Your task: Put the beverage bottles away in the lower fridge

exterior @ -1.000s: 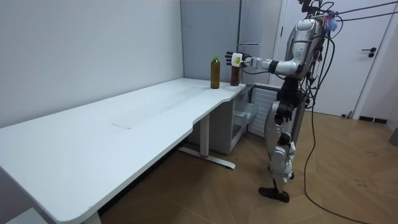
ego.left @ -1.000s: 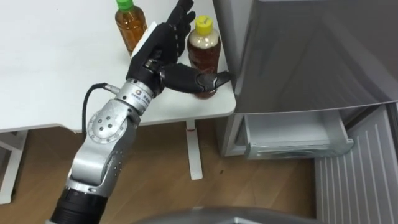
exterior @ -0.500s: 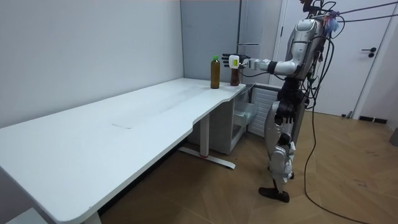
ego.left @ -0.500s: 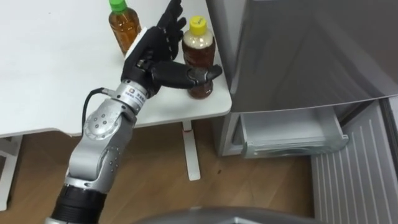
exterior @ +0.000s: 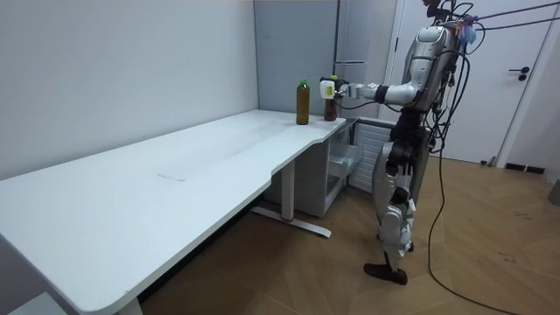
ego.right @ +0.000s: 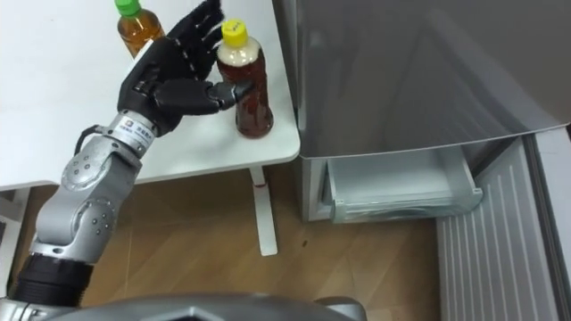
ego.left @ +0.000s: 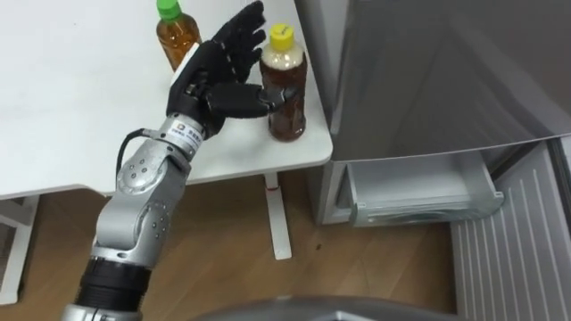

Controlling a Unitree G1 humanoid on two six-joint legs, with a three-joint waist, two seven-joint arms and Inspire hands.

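Two tea bottles stand at the white table's (ego.left: 71, 116) right corner, next to the fridge. The yellow-capped bottle (ego.left: 287, 98) is nearer the fridge; the green-capped bottle (ego.left: 177, 36) is farther back and to the left. My left hand (ego.left: 219, 76) is open against the left side of the yellow-capped bottle. Its fingers point forward beside the cap and its thumb touches the bottle's front. The room view has the same hand (exterior: 330, 87) at the bottle (exterior: 331, 105), while my right hand (exterior: 395, 164) hangs by my hip.
The grey fridge (ego.left: 428, 80) stands right against the table's edge. Its lower drawer (ego.left: 415, 192) is pulled out, white inside. Wooden floor and a white table leg (ego.left: 278, 218) lie below. I stand on the floor in front of the fridge.
My left hand has drawn back a little to the left. The thumb, which reached across the bottle's front, now ends short of its right edge. Both bottles have stayed put.
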